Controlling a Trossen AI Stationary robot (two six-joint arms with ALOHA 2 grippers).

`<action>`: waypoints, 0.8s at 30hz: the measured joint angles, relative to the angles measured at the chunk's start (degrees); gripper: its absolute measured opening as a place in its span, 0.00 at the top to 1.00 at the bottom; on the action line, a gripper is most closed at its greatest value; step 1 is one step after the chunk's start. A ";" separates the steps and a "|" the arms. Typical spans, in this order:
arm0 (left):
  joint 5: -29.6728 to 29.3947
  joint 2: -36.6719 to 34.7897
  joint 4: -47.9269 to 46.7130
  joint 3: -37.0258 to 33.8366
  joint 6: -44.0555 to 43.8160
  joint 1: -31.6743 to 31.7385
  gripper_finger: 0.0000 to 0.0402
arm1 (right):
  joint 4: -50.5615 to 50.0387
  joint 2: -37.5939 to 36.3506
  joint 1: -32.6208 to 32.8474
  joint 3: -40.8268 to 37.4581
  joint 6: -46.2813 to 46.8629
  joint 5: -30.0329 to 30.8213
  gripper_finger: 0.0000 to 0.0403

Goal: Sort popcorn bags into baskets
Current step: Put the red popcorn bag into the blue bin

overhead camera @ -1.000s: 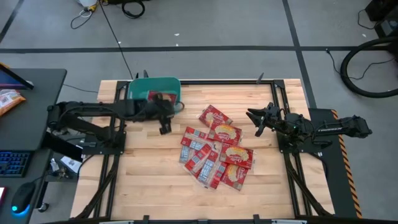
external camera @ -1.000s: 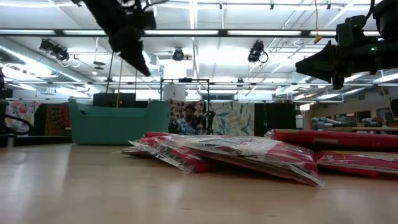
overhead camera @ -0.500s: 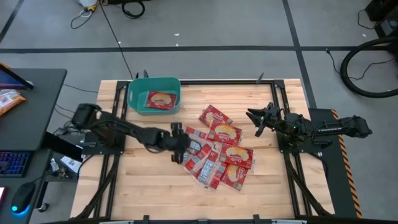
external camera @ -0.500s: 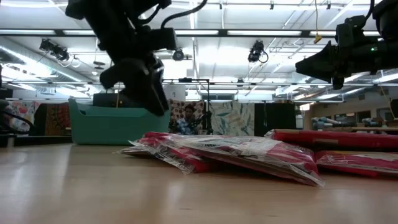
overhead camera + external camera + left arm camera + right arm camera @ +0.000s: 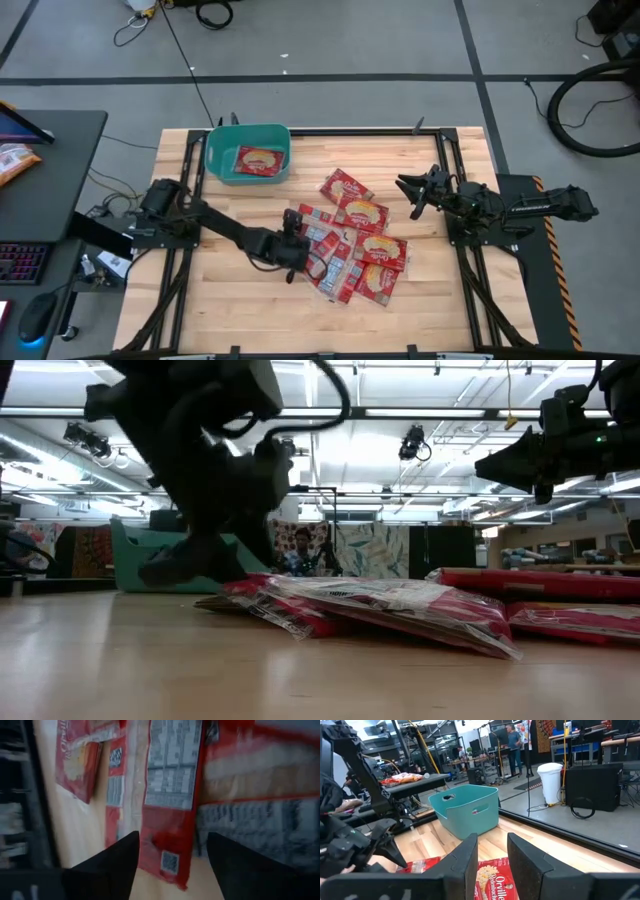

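You are at the pick stage of the sort: one popcorn bag already lies in the teal basket at the far left corner of the table, and the remaining popcorn bags sit in an overlapping pile near the table's middle. Your left gripper is low at the near-left edge of that pile, its fingers spread and holding nothing; the left wrist view shows them straddling the corner of a bag lying back-side up. Next, judging from this, you need to settle the fingers over that bag's edge and close on it alone, since its neighbours overlap it and a second bag could come along. Then lift clear and carry it back to the basket. Your right gripper waits above the table on the pile's right side, well off the bags, fingers apart and empty.
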 joint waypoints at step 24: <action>8.98 -4.35 -26.78 11.52 -17.23 5.65 0.96 | -0.04 0.00 -0.02 0.00 -0.01 0.02 0.73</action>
